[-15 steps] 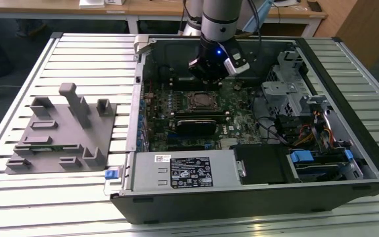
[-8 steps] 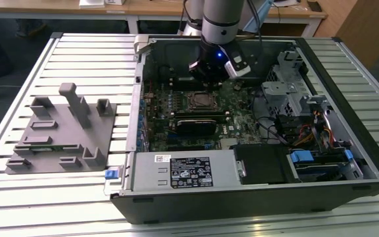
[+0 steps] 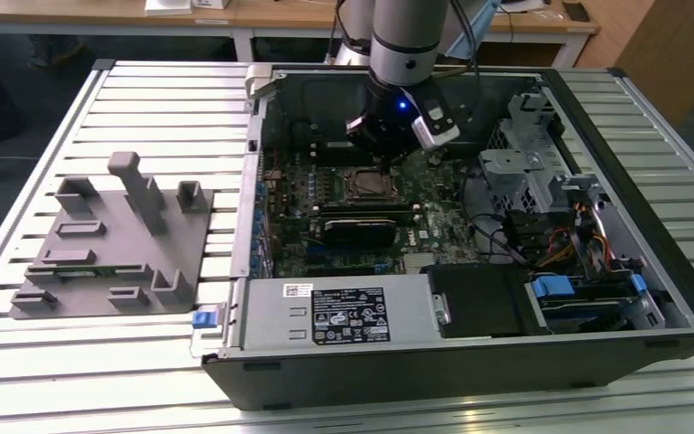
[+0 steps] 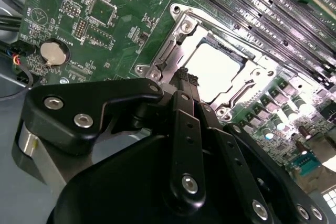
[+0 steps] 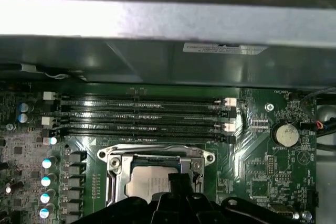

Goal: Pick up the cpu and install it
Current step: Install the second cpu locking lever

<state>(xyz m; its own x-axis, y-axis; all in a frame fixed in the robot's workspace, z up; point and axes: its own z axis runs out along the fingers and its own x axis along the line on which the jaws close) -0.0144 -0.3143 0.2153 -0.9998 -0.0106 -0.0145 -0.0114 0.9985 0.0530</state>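
Observation:
The cpu is a silvery-white square lying flat inside the metal-framed socket on the green motherboard. In the first wrist view the cpu again lies within the socket frame. My gripper hangs just above the cpu's edge, its black fingers drawn together with nothing between them. The first wrist view shows the gripper overlapping part of the chip. In the exterior view the gripper is inside the open computer case, over the socket.
A grey plastic fixture with upright blocks lies on the slatted table at the exterior view's left. Memory slots, a coin battery, a drive cage and cables crowd the case.

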